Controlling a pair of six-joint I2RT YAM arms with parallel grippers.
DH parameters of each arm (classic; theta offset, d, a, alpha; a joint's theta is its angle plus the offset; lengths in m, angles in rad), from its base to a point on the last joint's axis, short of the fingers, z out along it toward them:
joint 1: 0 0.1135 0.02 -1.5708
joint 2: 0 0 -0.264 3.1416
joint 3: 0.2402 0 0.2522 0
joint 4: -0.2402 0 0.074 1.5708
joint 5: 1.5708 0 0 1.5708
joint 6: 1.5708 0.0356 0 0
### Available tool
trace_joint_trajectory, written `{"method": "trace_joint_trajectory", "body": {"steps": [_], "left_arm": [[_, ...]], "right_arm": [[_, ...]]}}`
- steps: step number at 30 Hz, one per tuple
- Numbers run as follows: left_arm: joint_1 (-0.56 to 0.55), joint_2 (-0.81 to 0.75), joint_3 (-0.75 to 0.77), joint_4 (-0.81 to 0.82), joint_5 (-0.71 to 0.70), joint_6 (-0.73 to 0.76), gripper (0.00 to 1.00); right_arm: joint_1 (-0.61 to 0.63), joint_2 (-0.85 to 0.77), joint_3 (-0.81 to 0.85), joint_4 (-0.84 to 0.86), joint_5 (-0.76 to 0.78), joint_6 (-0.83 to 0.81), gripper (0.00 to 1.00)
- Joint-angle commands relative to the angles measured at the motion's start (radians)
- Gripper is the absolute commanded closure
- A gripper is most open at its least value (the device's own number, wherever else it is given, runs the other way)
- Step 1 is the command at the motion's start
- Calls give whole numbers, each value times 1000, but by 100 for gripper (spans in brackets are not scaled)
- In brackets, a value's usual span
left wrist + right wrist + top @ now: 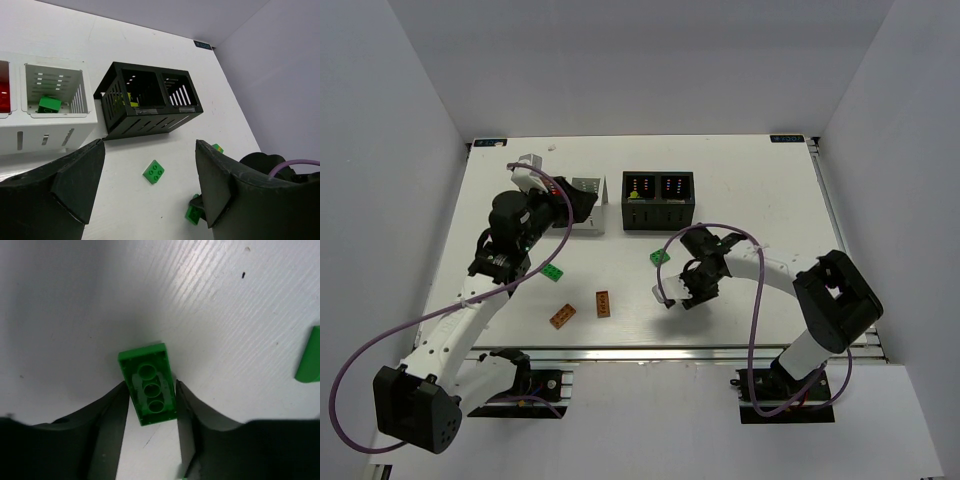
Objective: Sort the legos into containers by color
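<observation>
**Two hands, one green brick gripped**

Right hand (151,395) closed on green brick (145,360), fingers against both long sides. Brick lies underside-up, down at the tabletop (750,190), toward its near edge. Left hand (150,146) spread wide, empty, in front of white container (55,117). Black container (150,117) beside it, toward far edge. Brown-orange bricks (562,316) near the near edge.
</observation>
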Motion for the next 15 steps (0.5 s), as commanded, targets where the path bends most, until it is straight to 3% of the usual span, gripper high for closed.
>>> {"method": "trace_joint_trajectory", "body": {"steps": [1, 3, 6, 9, 15], "left_arm": [[5, -12, -14, 28, 32, -8, 18], [5, -9, -15, 31, 51, -19, 18], [5, 9, -14, 40, 91, -29, 18], [0, 20, -17, 49, 132, -42, 18], [-50, 60, -31, 103, 229, -49, 18]], "right_arm": [[-1, 70, -39, -21, -19, 1, 60], [-1, 68, -30, -13, -25, 45, 75], [-1, 46, -7, 20, -35, 108, 90], [-1, -34, 30, 86, -58, 258, 99], [-31, -259, 93, 206, -200, 524, 100]]}}
